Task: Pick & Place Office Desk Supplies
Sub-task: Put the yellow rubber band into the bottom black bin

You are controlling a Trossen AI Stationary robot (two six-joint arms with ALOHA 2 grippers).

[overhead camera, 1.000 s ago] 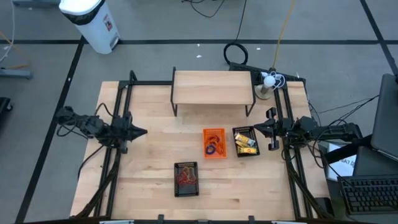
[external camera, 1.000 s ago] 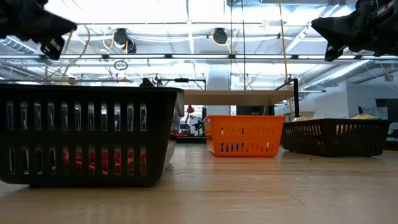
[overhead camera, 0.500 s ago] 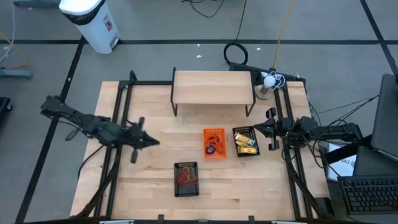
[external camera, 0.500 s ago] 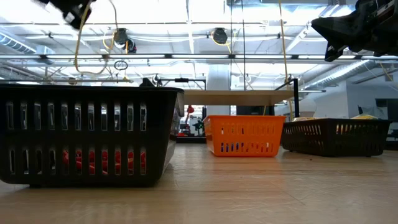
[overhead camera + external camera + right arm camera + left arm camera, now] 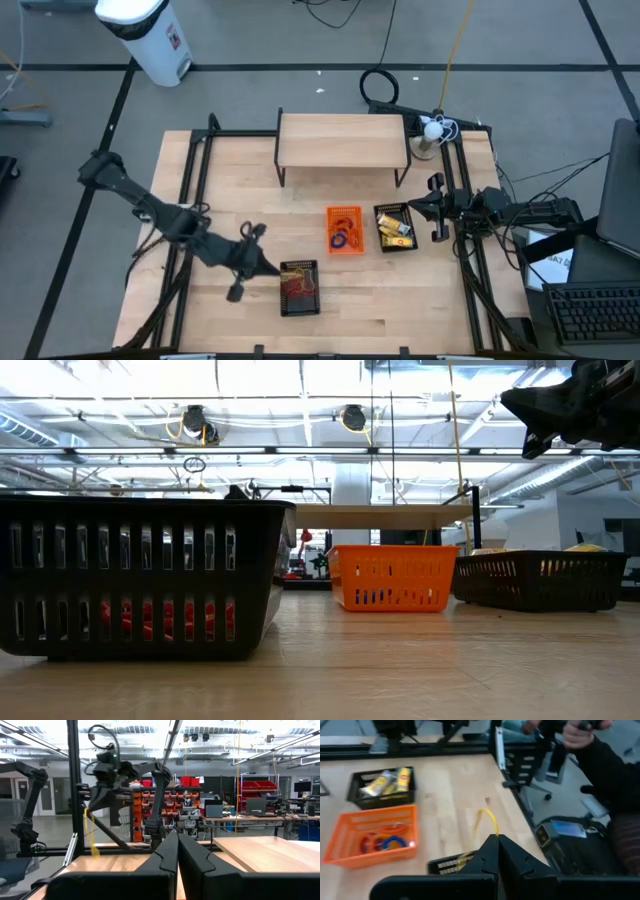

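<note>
L gripper w/ yellow band over the black slotted plastic basket; R arm parked.

High: L gripper (image 5: 266,268), jaws shut, just beside black slotted plastic basket (image 5: 300,288) of red rubber-band loops (image 5: 298,285); orange plastic basket (image 5: 344,230) w/ small rings; black mesh tray (image 5: 395,228) w/ yellow packets; R gripper (image 5: 414,207) shut near tray; wooden shelf riser (image 5: 343,141) behind. Low: baskets in a row, R arm at top. L wrist: thin yellow band (image 5: 487,821) pinched at fingertips; person's sleeve at table edge. R wrist: L arm far off. No legible writing.

Black basket (image 5: 140,575) cut off at left, red contents (image 5: 165,618) behind slats
</note>
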